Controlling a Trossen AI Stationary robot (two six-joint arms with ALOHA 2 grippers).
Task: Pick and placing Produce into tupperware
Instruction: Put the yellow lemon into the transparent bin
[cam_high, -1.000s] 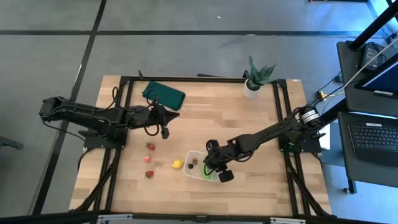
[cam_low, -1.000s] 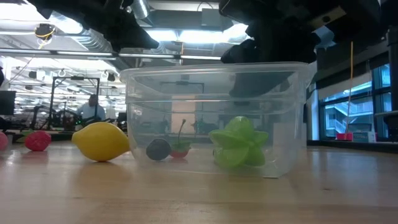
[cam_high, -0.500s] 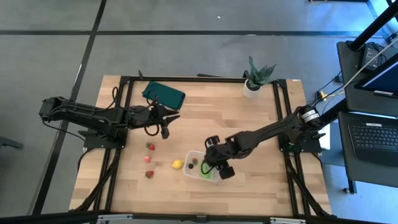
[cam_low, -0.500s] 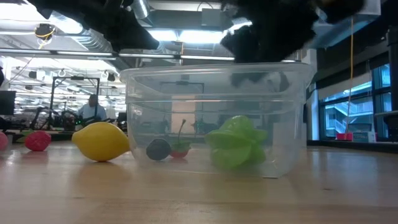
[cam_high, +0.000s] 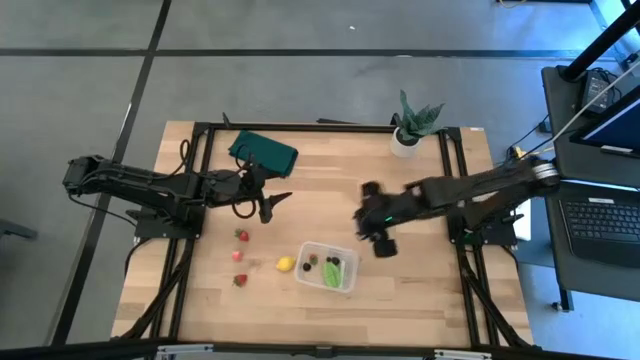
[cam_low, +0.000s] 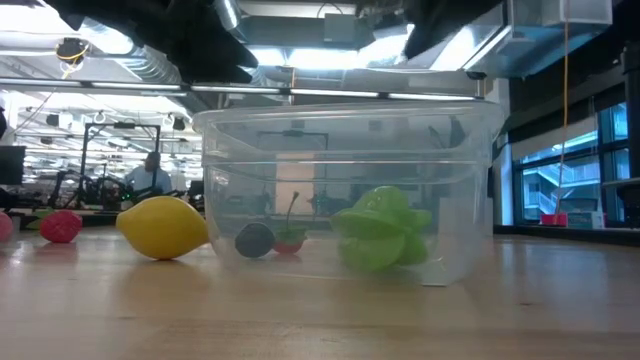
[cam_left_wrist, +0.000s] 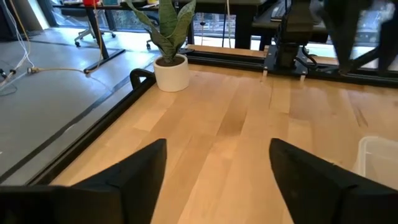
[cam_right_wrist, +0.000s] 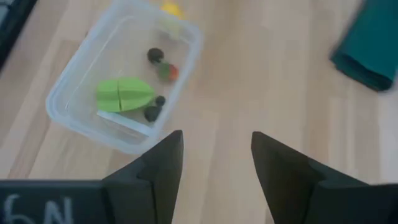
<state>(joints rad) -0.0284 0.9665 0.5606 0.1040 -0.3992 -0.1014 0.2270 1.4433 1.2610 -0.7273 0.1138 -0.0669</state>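
The clear tupperware (cam_high: 328, 268) stands on the table near its front edge. It holds the light green piece (cam_right_wrist: 124, 93), dark berries (cam_right_wrist: 152, 112) and a red piece (cam_right_wrist: 169, 71). The yellow lemon (cam_high: 285, 264) lies just left of the tub, and three red strawberries (cam_high: 239, 256) lie farther left. My right gripper (cam_high: 372, 218) is open and empty, up above the table, to the far right of the tub. My left gripper (cam_high: 272, 205) is open and empty, on the far side of the strawberries.
A dark green folded cloth (cam_high: 263, 150) lies at the far left of the table. A spiky plant in a white pot (cam_high: 408, 128) stands at the far edge. Bare wood lies between the two grippers and right of the tub.
My right gripper has risen from just over the tub and gone toward the table's far and right edges, leaving the tub clear in the high and low views. The green piece stays inside the tub.
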